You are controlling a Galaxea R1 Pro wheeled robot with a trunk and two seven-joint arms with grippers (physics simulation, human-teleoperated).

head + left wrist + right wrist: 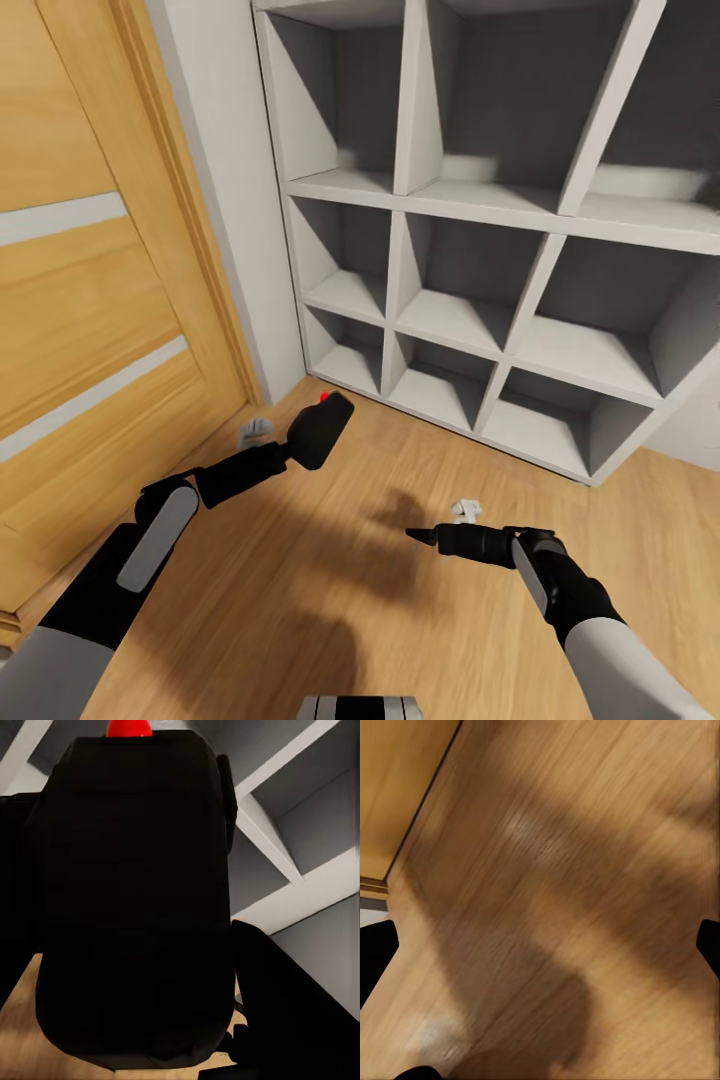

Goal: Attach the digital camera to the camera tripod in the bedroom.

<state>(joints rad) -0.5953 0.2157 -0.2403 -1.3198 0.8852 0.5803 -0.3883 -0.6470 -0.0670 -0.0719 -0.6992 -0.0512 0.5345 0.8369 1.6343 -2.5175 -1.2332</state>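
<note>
My left gripper is shut on the digital camera, a chunky black body with a red button on top, held above the wood floor near the door corner. In the left wrist view the digital camera sits close between the dark fingers, its red button pointing away. My right gripper hovers high above the floor at the right, pointing left; in its wrist view the fingertips stand far apart with only floor between them. The camera tripod is out of view.
A white cube shelf unit with grey-backed compartments stands on the floor ahead and to the right. A light wooden door stands at the left, with a strip of grey wall between them. Wood floor lies below both arms.
</note>
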